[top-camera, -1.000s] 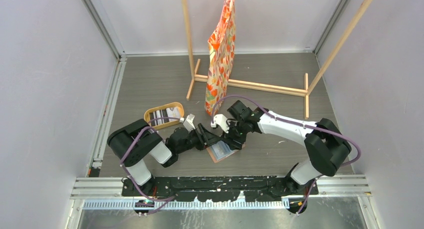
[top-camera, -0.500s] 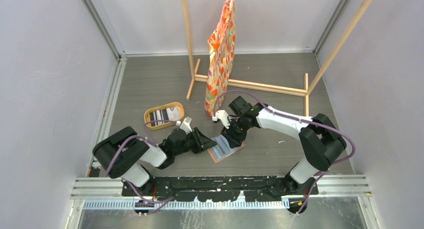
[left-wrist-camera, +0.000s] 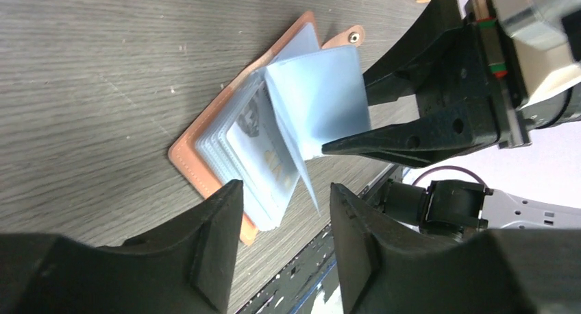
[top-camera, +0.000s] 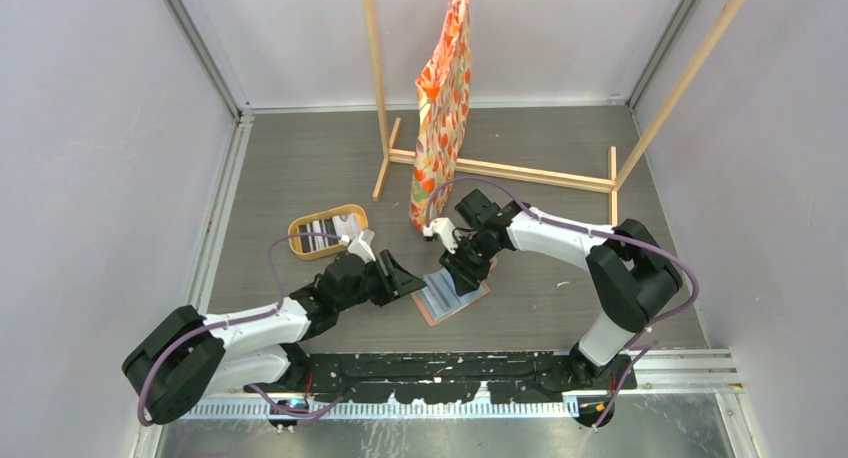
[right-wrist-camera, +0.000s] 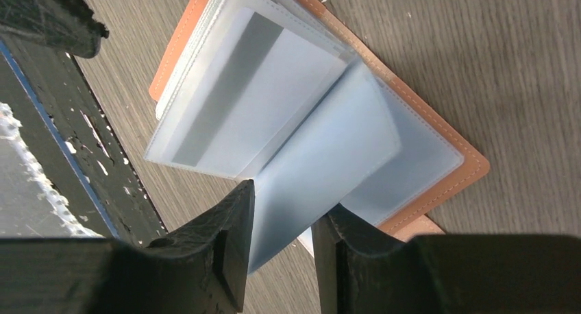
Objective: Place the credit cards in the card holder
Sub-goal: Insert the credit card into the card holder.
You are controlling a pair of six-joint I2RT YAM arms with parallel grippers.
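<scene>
Grey tabletop (top-camera: 300,168), card holder (top-camera: 447,298) open, seemingly diagonal.

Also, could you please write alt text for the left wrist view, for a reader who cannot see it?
A salmon-brown leather card holder lies open on the grey wood-grain table, its pale blue plastic sleeves fanned. One sleeve stands up between the spread black fingers of the right gripper; the fingers of the left gripper frame the foreground, apart and empty.
</scene>
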